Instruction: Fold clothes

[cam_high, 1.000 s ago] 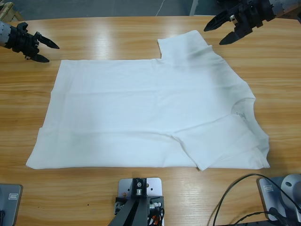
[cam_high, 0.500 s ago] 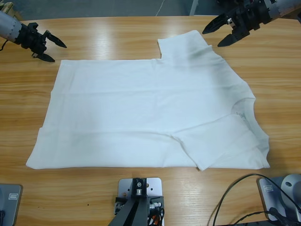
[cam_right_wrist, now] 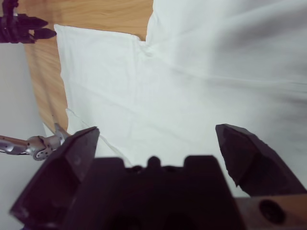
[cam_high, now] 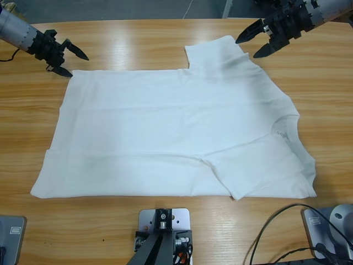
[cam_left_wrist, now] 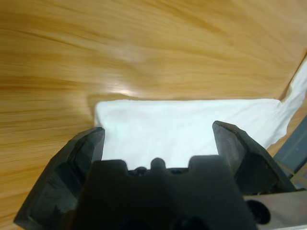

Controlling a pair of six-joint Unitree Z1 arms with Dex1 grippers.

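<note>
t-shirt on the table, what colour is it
Plain white, with no pattern; the T-shirt shows best in the high view, spread flat on the wooden table.

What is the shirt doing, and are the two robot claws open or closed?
T-shirt: lying flat on the table, one sleeve folded in over the body, the other spread out, not held.
Left gripper: jaws open, at the shirt's hem corner, holding nothing.
Right gripper: jaws open, by the spread sleeve, holding nothing.
</note>
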